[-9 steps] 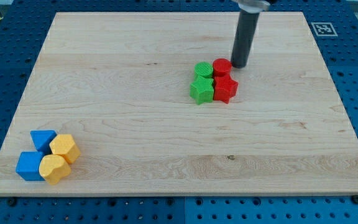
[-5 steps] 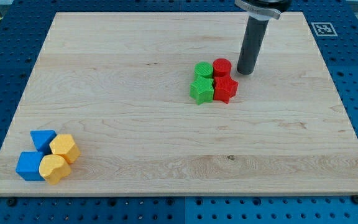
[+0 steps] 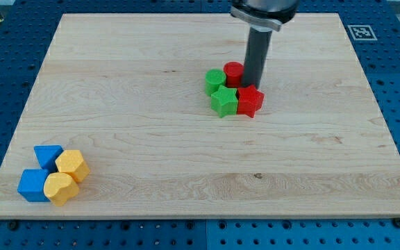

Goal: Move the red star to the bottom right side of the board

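Observation:
The red star [image 3: 250, 101] lies right of the board's middle, touching a green star [image 3: 223, 101] on its left. A red cylinder [image 3: 233, 73] and a green cylinder [image 3: 214, 81] sit just above them, shifted left. My tip [image 3: 253, 85] stands right against the red star's top edge and touches the red cylinder's right side.
The wooden board [image 3: 186, 173] lies on a blue pegboard table. At the bottom left a cluster holds a blue triangle [image 3: 47, 155], a blue cube [image 3: 31, 185] and two yellow blocks [image 3: 71, 165] [image 3: 59, 188]. A fiducial tag [image 3: 362, 32] sits at the top right corner.
My tip moved left from the right of the red cylinder, pushing the red and green cylinders leftward. The red star and green star shifted slightly.

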Motion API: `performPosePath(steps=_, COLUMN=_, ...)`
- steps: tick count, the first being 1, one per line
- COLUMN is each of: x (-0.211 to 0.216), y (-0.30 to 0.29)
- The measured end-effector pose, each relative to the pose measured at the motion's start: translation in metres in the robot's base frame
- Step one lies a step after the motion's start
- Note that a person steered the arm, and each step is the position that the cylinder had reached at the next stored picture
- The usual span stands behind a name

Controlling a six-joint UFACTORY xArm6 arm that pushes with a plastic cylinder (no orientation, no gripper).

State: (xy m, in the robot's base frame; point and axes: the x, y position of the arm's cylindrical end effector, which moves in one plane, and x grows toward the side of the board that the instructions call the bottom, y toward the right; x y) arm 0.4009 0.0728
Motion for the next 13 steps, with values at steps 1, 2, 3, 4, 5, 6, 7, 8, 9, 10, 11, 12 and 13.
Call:
performPosePath(steps=1, x=0.001, y=-0.009)
performPosePath(steps=2, x=0.003, y=-0.026)
performPosePath(steps=3, x=0.026, y=-0.003)
performPosePath(steps=4, x=0.028, y=0.014)
performPosePath(steps=5, x=0.046, y=0.019)
performPosePath(steps=6, x=0.052, y=0.016)
performPosePath(steps=7, x=0.053, y=0.016)
performPosePath(steps=8, x=0.065, y=0.012)
performPosePath(steps=9, x=0.071, y=0.005)
performPosePath(steps=10, x=0.087, y=-0.005)
performPosePath(steps=11, x=0.1, y=0.024)
performPosePath(steps=12, x=0.114, y=0.016)
performPosePath(steps=13, x=0.12, y=0.009)
